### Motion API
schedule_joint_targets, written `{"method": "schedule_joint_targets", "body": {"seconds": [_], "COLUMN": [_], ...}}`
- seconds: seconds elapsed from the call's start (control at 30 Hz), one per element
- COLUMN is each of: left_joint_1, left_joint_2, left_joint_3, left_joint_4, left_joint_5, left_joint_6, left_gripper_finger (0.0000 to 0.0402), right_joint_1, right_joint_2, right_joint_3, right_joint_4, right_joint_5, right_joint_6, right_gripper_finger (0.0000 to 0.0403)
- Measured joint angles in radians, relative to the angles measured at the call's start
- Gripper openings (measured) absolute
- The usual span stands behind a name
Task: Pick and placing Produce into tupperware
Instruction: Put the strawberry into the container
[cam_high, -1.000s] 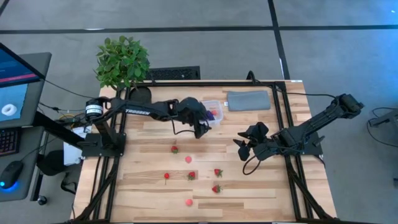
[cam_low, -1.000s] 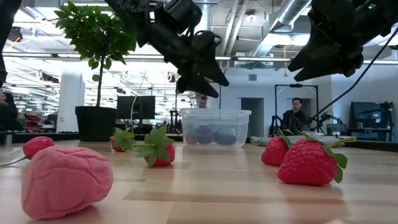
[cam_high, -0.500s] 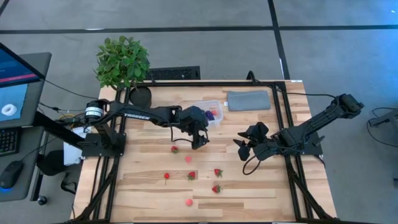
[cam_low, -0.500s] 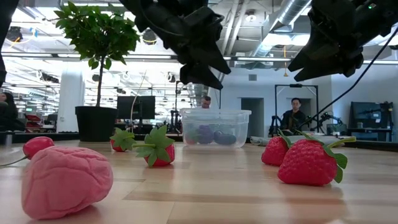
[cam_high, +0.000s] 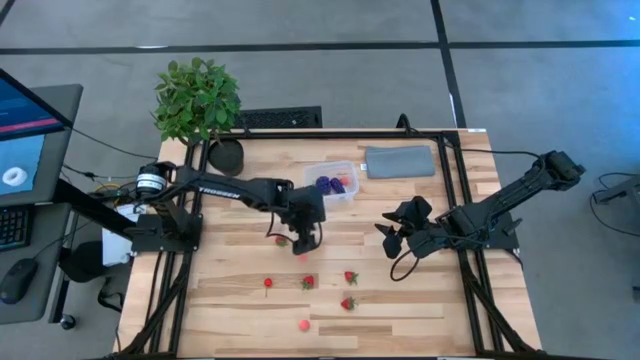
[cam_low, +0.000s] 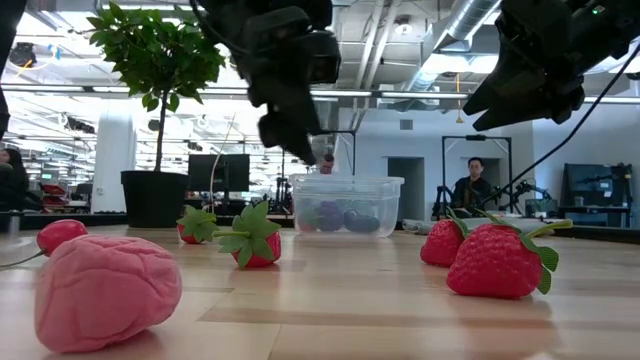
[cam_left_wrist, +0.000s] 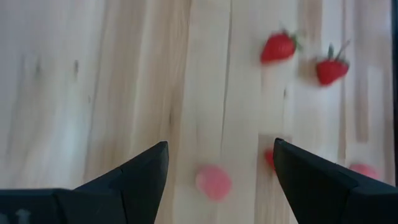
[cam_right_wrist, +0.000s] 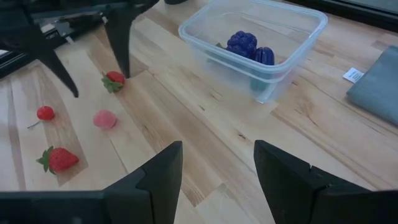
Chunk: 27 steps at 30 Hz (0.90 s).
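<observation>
High view: the left gripper (cam_high: 303, 240) hangs over the middle of the table with its fingers spread wide and nothing between them. The pink round piece (cam_high: 302, 256) lies just beyond its tips, on the side away from the tupperware (cam_high: 333, 182), and a strawberry (cam_high: 281, 240) sits just beside the fingers on the arm's own side.

In the left wrist view that same pink round piece (cam_left_wrist: 213, 182) shows on the wood in the gap between the 2 fingers (cam_left_wrist: 144, 174), slightly toward one of them, but the coming move is, by my reading, sideways, back toward the strawberry on the arm's own side. The piece is round, with no long axis to line up on.

The left arm is clearly the nearer one. The right gripper (cam_high: 392, 237) waits well apart, off to the far side of the table; its fingers stand partly open and hold nothing.

The tupperware lies behind the left gripper, toward the table's back edge, with 2 dark purple pieces (cam_right_wrist: 250, 49) inside.

Hard to make out: the left wrist view is smeared, and another red piece is half hidden behind one finger. From above, the gripper body covers part of the strawberry.
</observation>
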<state>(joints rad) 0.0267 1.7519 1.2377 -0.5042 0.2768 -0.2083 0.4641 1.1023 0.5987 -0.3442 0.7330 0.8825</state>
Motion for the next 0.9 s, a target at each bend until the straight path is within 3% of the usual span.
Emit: {"method": "schedule_joint_targets", "body": {"seconds": [0.2,0.4,0.63,0.9], "left_joint_1": [-0.025,-0.039,-0.039,-0.041], "left_joint_2": [-0.007,-0.086,-0.249,-0.498], "left_joint_3": [0.000,0.000,-0.015,-0.196], "left_joint_4": [-0.076,-0.088,-0.135,-0.132], "left_joint_5": [-0.039,-0.193,-0.371,-0.442], "left_joint_6": [0.018,0.051,0.102,0.055], "left_gripper_finger": [0.0275,0.0275,0.0275,0.0275], "right_joint_1": [0.000,0.000,0.000,0.000], "right_joint_2": [0.000,0.000,0.000,0.000], "right_joint_3": [0.000,0.000,0.000,0.000], "right_joint_4": [0.000,0.000,0.001,0.003], "right_joint_5": [-0.001,-0.001,0.000,0.000], "right_joint_6": [0.000,0.000,0.000,0.000], "right_gripper_finger": [0.0221,0.0221,0.0221,0.0221]}}
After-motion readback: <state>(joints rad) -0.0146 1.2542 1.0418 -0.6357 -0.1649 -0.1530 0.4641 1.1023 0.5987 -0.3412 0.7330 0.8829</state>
